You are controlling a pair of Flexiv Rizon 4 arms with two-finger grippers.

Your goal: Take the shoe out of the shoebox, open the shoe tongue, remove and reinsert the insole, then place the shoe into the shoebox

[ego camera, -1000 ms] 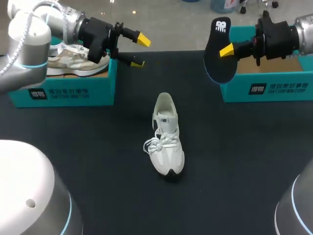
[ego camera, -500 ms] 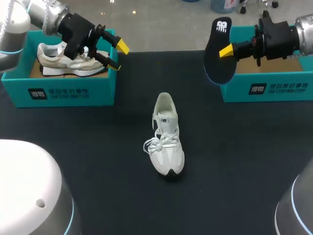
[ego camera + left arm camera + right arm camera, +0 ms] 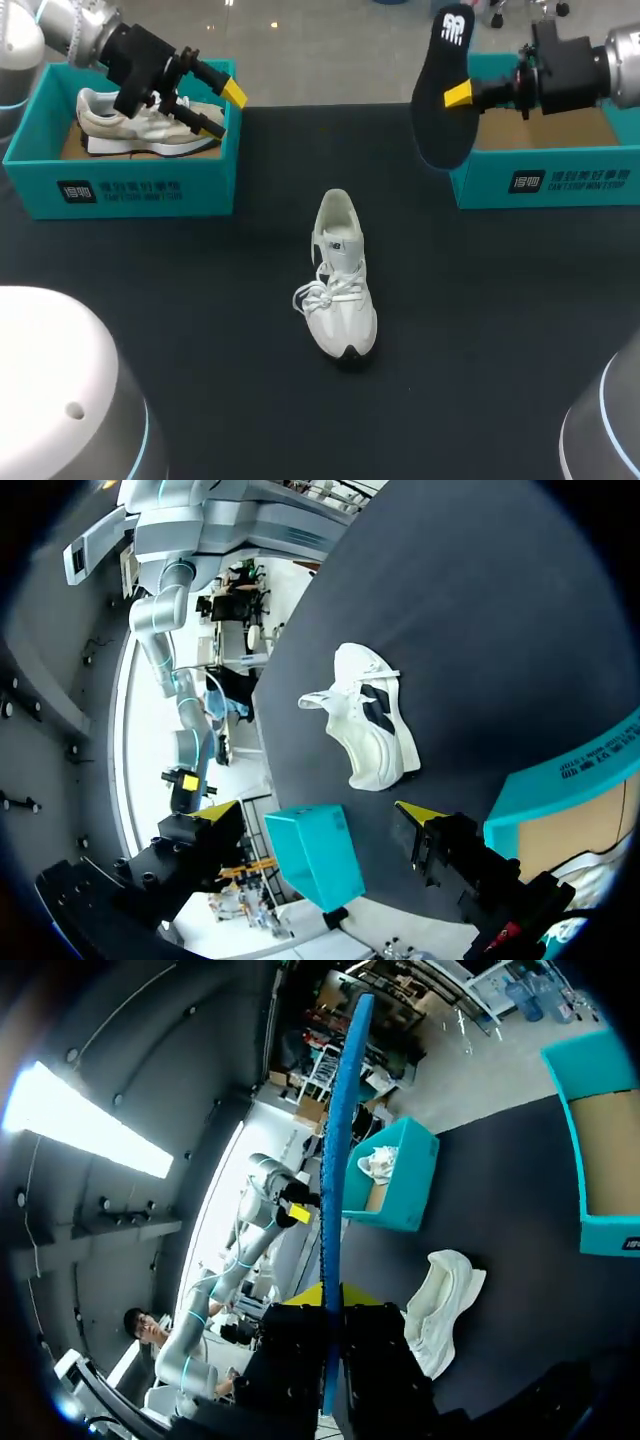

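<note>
The white shoe (image 3: pixel 341 280) lies on the black table at the middle, toe toward me, tongue pulled up; it also shows ahead of my left gripper (image 3: pixel 372 718) and below the insole (image 3: pixel 446 1305). My right gripper (image 3: pixel 462 95) is shut on the black insole (image 3: pixel 442 100), held upright in the air beside the right teal shoebox (image 3: pixel 560 180). In the right wrist view the insole (image 3: pixel 336 1180) shows edge-on, rising from between the fingers. My left gripper (image 3: pixel 222 110) hangs open and empty over the right end of the left teal shoebox (image 3: pixel 130 190).
A beige shoe (image 3: pixel 140 120) lies in the left shoebox, under my left arm. The right shoebox (image 3: pixel 600 1150) shows a bare cardboard floor. My arms' white bases rise at both near corners of the table.
My left arm has drawn back to the left, its open gripper now over the left shoebox. My right gripper has raised the insole a little.
</note>
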